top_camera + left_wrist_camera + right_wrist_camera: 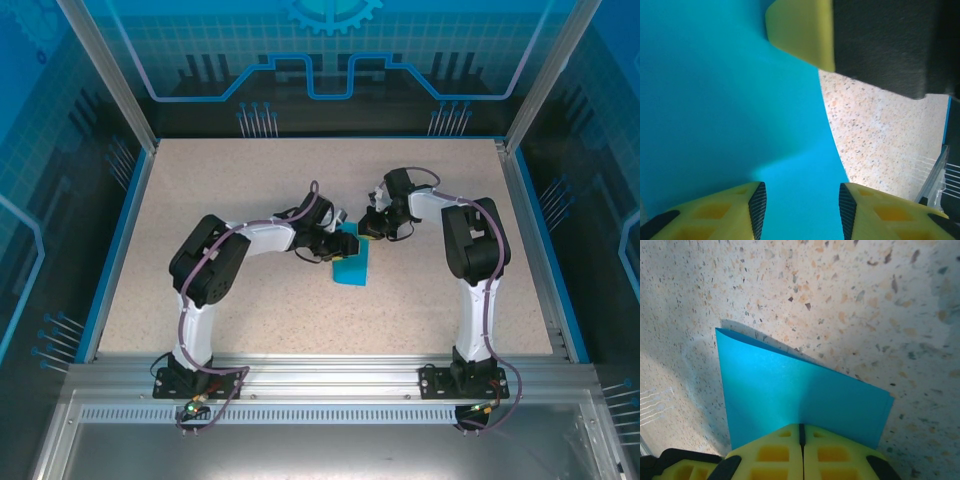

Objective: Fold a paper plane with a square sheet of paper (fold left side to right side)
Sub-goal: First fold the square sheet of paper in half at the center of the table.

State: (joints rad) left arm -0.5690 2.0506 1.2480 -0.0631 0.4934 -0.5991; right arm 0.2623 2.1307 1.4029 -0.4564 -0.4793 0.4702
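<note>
The square sheet of paper (352,268), bright blue, lies folded in layers on the speckled table near its middle. In the right wrist view the folded sheet (790,385) shows a sharp corner at upper left and stacked edges at right. My right gripper (801,427) is shut, its yellow fingertips together on the sheet's far end (372,228). My left gripper (802,200) stands open just over the blue sheet (715,100), with nothing between its fingers, at the sheet's left side (335,240). The right gripper's yellow finger (800,30) shows ahead of it. A paper plane is out of view.
The beige speckled table (250,310) has a blue raised rim (118,250) on its sides. Both arms reach inward and meet close together over the sheet. An aluminium rail (320,375) carries the arm bases at the near edge.
</note>
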